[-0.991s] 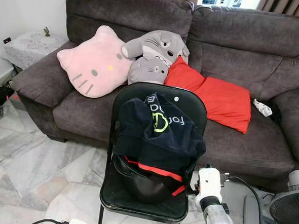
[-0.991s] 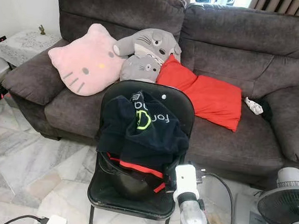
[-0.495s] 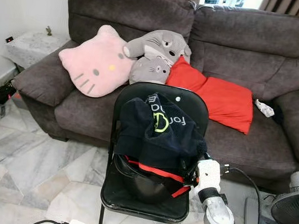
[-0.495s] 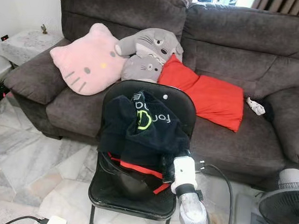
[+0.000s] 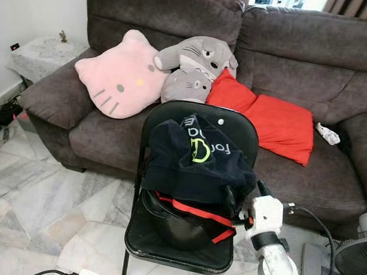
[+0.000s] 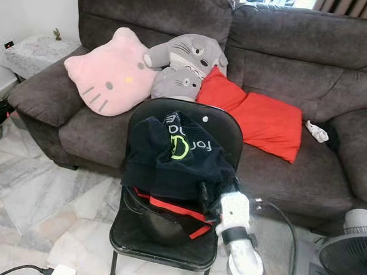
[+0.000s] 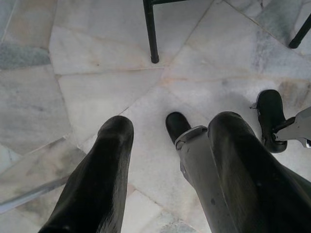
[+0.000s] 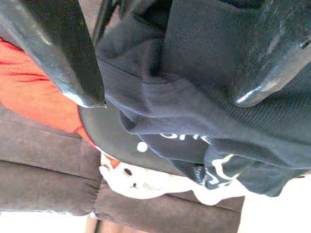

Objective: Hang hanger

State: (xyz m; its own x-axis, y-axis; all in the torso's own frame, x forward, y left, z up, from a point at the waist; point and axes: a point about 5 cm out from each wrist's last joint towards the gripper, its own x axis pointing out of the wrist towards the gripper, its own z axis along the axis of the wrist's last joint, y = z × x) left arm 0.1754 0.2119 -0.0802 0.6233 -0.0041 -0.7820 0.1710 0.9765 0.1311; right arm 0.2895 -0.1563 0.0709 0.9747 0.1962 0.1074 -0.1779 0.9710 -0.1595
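Jaws on the right gripper [image 8: 170, 99] are spread wide, nothing pinched between them, and the dark navy garment [image 5: 197, 160] is seen right behind the two black fingers [image 8: 73, 58]. From the head camera, that gripper is parked at about 4 o'clock of the garment, its fingertips touching or just about touching the cloth at the seat's right edge. The hanger itself can't be made out; if it's there, it's hidden under the garment.

The garment is draped in a heap over a black folding chair [image 5: 164, 251], with a green-and-white logo facing up and a red strap [image 5: 197, 211] showing along its lower edge. A dark rounded object [image 5: 178, 227] is tucked on the seat beneath it.

The left gripper [image 7: 170, 126] is hung low, with its jaws parted too and nothing held, pointed at the marble floor [image 7: 97, 87] near a chair leg [image 7: 150, 34].

At 12 o'clock of the chair a dark grey sofa [image 5: 301, 51] is seen. A pink cat-face cushion [image 5: 122, 77] is leaned at 11 o'clock, grey plush toys [image 5: 194, 57] at 12, and a red cushion [image 5: 278, 121] at 1 o'clock. A fan [image 5: 357, 260] is stood at 4 o'clock, well apart.
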